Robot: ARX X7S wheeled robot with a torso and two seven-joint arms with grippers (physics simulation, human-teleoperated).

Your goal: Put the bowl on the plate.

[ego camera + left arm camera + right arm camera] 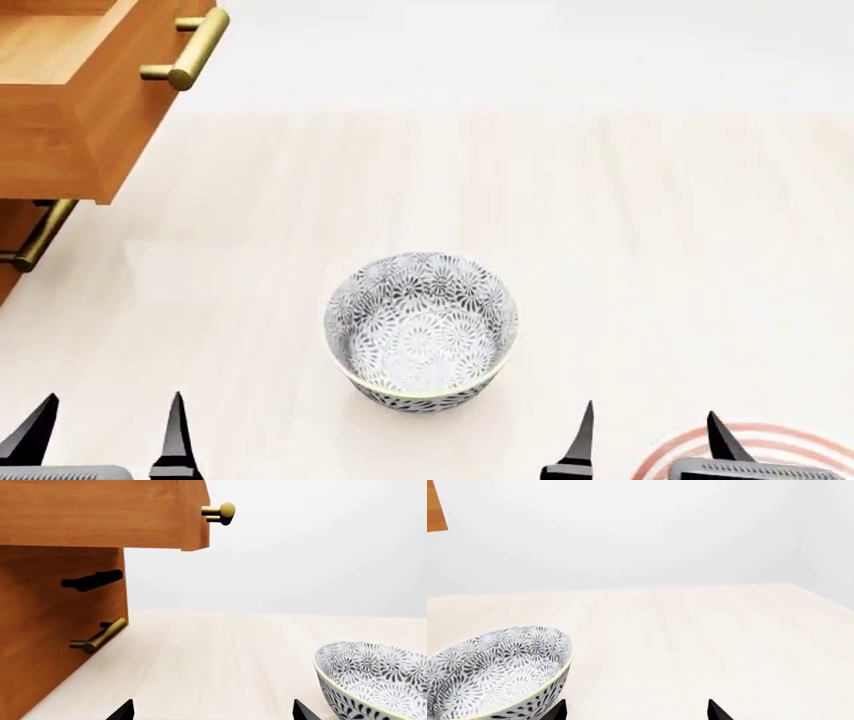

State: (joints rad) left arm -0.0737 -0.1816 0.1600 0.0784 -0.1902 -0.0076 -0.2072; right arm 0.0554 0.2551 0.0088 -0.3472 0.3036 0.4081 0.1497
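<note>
Bowl sitting alone mid-table, both grippers parked low on either side, nothing grabbed.

Far left in the head view there's a wooden cabinet (67, 110) with a pulled-out drawer and brass handles (187, 50). Next over, the left gripper (104, 435) only shows its two black fingertips (176, 425) pointing up the table, spread apart and empty. The bowl (422, 330) stands upright on the pale wooden table (641, 250), ahead of and between the two grippers, touching neither. The right gripper (650, 440) is posed the same way, fingers apart and holding nothing. Just a sliver of the plate (787, 440) peeks out at bottom right, partly under that gripper, clear of the bowl.
</note>
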